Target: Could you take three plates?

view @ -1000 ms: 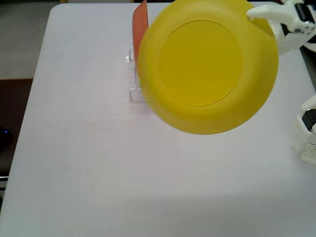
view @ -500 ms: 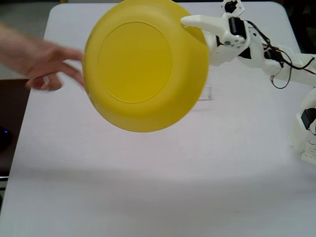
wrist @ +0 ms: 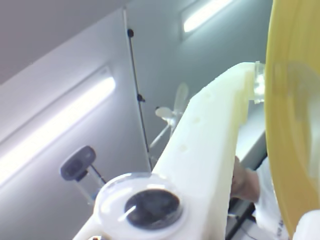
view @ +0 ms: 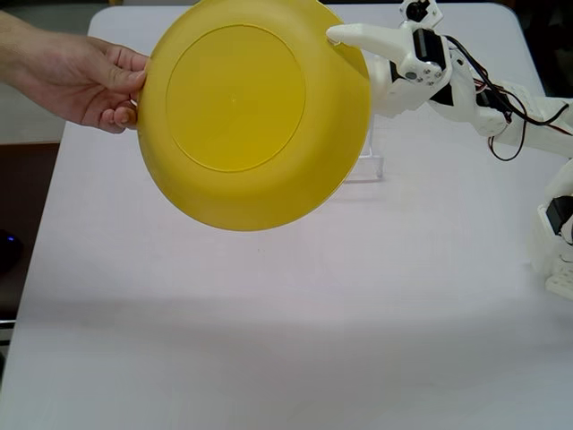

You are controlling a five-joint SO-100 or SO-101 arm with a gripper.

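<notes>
Holding the yellow plate [view: 237,116] above the white table [view: 269,322], the gripper [view: 345,40] grips the plate's upper right rim in the fixed view, and we see its fingers pressed together on that rim. We note that the plate is tilted toward the camera, showing its round underside, and is lifted clear of the table surface. A person's hand [view: 85,79] reaches in from the left edge of the fixed view, with fingers touching the plate's left rim. Behind the plate's lower right edge, part of a clear stand [view: 372,166] shows on the table; we cannot tell what it carries, since the plate covers most of it. The white arm [view: 457,85] extends from the right side, with dark cables along its links. In the wrist view, we see one white finger [wrist: 210,150] running upward beside the plate's yellow rim [wrist: 292,115], which fills the right side; its tip meets the rim near the top. Ceiling light strips [wrist: 55,122] and a dark camera [wrist: 77,162] on a stand show behind the finger.
</notes>
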